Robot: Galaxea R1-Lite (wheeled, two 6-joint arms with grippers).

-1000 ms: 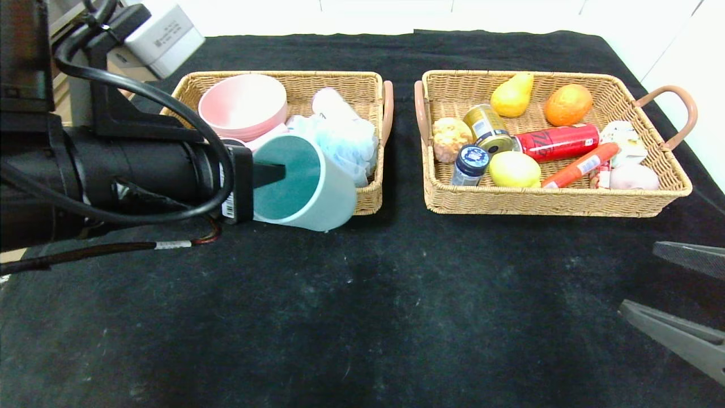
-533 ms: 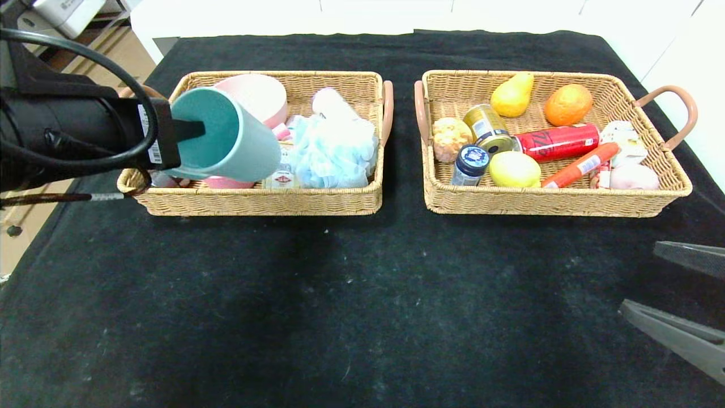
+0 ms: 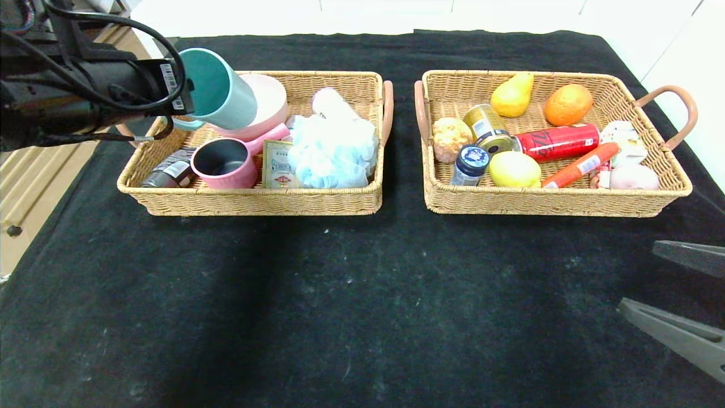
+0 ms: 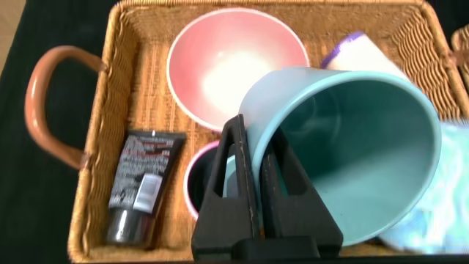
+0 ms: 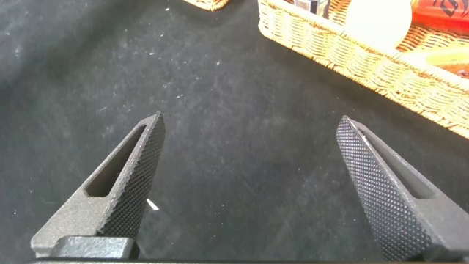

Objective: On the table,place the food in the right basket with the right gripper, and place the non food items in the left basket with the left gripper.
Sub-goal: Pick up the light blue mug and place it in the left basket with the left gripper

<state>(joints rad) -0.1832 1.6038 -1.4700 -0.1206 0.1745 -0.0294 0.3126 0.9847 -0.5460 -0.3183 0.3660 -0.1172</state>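
Note:
My left gripper [image 3: 188, 92] is shut on the rim of the light blue mug [image 3: 221, 93] and holds it tilted above the far left part of the left basket [image 3: 255, 202]. The left wrist view shows one jaw inside and one outside the mug [image 4: 352, 147], with my gripper [image 4: 253, 136] over the pink pan [image 4: 192, 180]. The pink pan [image 3: 224, 164] and the beige box [image 3: 276, 164] lie in the left basket. The lemon [image 3: 514, 169], gold can [image 3: 487, 127] and orange sausage [image 3: 580, 164] lie in the right basket [image 3: 555, 204]. My right gripper [image 3: 637, 277] is open and empty over the table [image 3: 362, 294] at the front right.
The left basket also holds a pink bowl [image 3: 269, 107], a blue bath puff [image 3: 334, 150] and a black tube [image 3: 167, 173]. The right basket also holds a red can [image 3: 558, 141], a pear [image 3: 512, 93], an orange [image 3: 568, 103] and a blue-lidded jar [image 3: 470, 163].
My left arm has carried the mug left and farther away, from the left basket's front edge to above its far left part. The pink pan has come into view. The right arm has not moved.

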